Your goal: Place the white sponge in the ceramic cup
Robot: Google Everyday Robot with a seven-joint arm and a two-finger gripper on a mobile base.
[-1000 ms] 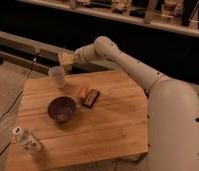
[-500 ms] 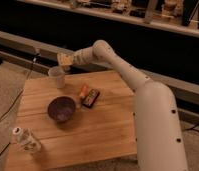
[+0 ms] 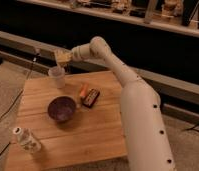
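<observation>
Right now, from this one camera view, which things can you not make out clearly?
- Gripper, above the ceramic cup: the white sponge it carries blurs into it.
- Cup interior: hidden by its own wall.
- Dark bar beside the bowl: label too small to read.
- Arm base: cut off by the bottom edge.

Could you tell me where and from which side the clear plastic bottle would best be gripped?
Grip the bottle across its middle, coming from the side: it stands upright near the table's front-left corner. The gripper hangs over the cup, with the sponge.
</observation>
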